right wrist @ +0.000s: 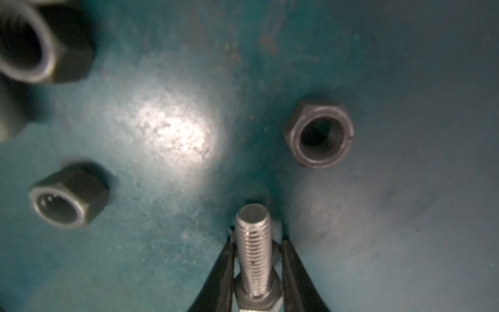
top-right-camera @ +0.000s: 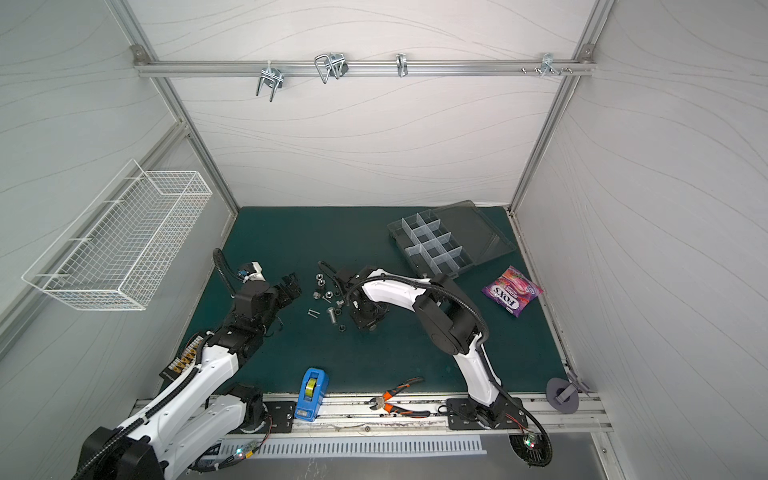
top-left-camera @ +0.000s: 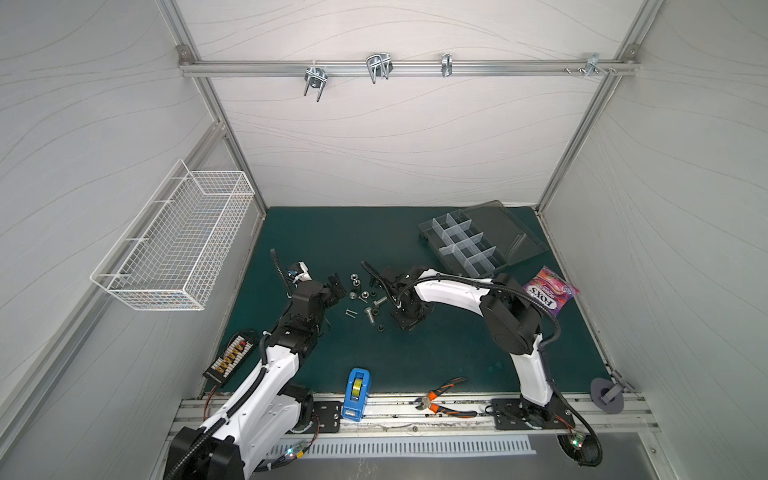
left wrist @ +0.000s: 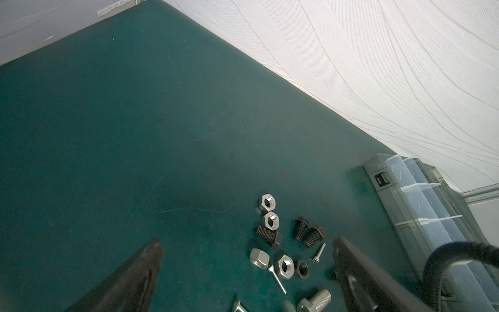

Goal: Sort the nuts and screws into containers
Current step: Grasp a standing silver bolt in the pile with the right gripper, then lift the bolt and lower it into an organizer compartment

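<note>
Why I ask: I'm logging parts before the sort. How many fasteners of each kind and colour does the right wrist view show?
black nuts: 3
silver bolt: 1
total: 4

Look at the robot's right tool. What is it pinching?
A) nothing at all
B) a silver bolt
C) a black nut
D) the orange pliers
B: in the right wrist view the right tool has a finger on each side of the threaded shaft of the silver bolt, while the black nuts lie loose on the mat.
</note>
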`<action>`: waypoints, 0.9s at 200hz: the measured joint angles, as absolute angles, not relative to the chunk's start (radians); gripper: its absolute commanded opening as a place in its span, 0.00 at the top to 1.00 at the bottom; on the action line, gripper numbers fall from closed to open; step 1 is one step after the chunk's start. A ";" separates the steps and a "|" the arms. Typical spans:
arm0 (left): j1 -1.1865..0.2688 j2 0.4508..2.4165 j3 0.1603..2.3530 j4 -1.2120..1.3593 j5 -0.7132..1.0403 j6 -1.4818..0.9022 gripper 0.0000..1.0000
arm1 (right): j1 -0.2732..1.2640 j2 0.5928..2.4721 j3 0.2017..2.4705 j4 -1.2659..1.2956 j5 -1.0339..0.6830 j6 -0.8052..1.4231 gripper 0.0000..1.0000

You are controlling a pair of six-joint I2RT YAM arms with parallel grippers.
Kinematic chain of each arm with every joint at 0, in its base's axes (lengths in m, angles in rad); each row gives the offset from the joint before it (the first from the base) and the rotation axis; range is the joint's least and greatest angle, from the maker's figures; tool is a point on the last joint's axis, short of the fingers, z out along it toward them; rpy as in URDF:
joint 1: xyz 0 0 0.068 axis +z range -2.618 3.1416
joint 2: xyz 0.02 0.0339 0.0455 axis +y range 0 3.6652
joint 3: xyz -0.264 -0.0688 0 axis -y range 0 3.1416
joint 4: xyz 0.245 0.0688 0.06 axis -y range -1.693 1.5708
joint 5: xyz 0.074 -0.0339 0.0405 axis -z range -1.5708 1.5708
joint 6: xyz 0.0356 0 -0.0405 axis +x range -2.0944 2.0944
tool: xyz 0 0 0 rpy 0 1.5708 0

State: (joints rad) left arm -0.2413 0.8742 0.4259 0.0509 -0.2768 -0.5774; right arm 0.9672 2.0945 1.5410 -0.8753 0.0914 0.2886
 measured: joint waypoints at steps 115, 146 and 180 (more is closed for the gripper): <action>-0.241 0.875 0.426 0.051 -0.277 -0.577 0.00 | 0.958 2.088 1.537 -0.853 0.112 0.280 1.00; -0.241 0.879 0.426 0.051 -0.277 -0.577 0.00 | 0.938 2.070 1.525 -0.854 0.128 0.280 1.00; -0.241 0.882 0.426 0.051 -0.277 -0.577 0.00 | 0.883 2.000 1.522 -0.865 0.158 0.278 1.00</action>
